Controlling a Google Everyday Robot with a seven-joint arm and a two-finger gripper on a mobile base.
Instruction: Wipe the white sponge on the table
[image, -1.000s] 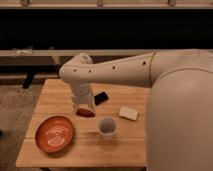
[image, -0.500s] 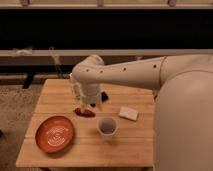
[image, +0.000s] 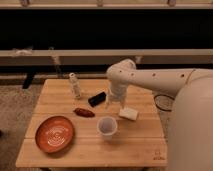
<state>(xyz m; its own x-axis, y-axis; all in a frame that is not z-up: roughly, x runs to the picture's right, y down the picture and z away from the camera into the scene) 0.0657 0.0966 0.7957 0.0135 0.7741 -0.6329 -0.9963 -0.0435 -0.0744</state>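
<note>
A white sponge (image: 128, 114) lies flat near the right edge of the plank table (image: 125, 145). The gripper (image: 114, 102) hangs spread just beside it.

Warm, dim indoor light, seemingly from above. Desk (image: 135, 147) evenly lit, its pale wood the brightest zone; far background (image: 100, 30) near black. Robot arm (image: 155, 80) shell catches soft highlight, no hard glare. Shadows short, faint. Whole view soft, blocky. Pincer (image: 113, 103) hangs over desk's far middle, jaws apart, edges smeared. Floor (image: 15, 110) at left grainy.
</note>
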